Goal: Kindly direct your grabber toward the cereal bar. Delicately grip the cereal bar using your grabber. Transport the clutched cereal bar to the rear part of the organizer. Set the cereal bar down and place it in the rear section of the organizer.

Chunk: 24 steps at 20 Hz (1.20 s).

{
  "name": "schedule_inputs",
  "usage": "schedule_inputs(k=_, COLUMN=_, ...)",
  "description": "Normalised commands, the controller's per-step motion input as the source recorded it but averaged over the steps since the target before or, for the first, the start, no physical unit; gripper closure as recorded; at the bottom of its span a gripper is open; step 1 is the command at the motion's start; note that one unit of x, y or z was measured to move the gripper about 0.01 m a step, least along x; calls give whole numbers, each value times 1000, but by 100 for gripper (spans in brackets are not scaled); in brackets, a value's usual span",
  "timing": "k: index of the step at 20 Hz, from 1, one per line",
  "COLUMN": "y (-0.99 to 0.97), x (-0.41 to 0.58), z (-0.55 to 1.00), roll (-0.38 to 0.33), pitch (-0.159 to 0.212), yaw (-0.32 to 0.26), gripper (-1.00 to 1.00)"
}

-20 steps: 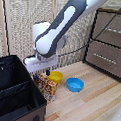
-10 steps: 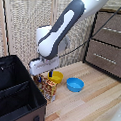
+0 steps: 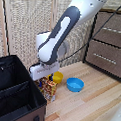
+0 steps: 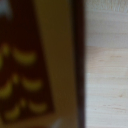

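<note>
The cereal bar (image 3: 48,89), a yellow-orange packet with red and white print, stands upright under my grabber (image 3: 46,80), its lower end on the wooden table. The grabber sits below its white block and is open over the packet's top; the fingertips are hard to make out. The packet is just outside the exterior view's right wall of the black organizer (image 3: 24,114), whose dividers show inside. In the wrist view the packet (image 4: 25,75) fills most of the picture, blurred and very close, with the table (image 4: 107,65) beside it.
A yellow bowl (image 3: 57,76) stands right behind the packet and a blue bowl (image 3: 74,85) stands to the exterior view's right of it. A wooden drawer cabinet (image 3: 109,45) stands at the far right. A wicker screen (image 3: 22,25) is behind.
The arm has shifted slightly toward the exterior view's right and a little lower. The bowls and organizer have not moved.
</note>
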Motion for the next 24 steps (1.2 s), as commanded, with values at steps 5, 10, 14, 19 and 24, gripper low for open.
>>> schedule_inputs(k=5, y=121, x=0, z=23, roll=-4, pitch=-22, yaw=-56, gripper=100)
schedule_inputs(k=10, y=35, x=5, z=165, roll=3, pitch=-35, yaw=-70, gripper=100)
schedule_inputs(k=14, y=-8, x=52, z=441, roll=26, pitch=-2, yaw=-83, gripper=100)
schedule_inputs(k=19, y=-114, x=160, z=725, roll=24, pitch=47, yaw=-72, gripper=100)
schedule_inputs(k=24, y=-100, x=335, z=837, roll=5, pitch=102, yaw=-99, gripper=100)
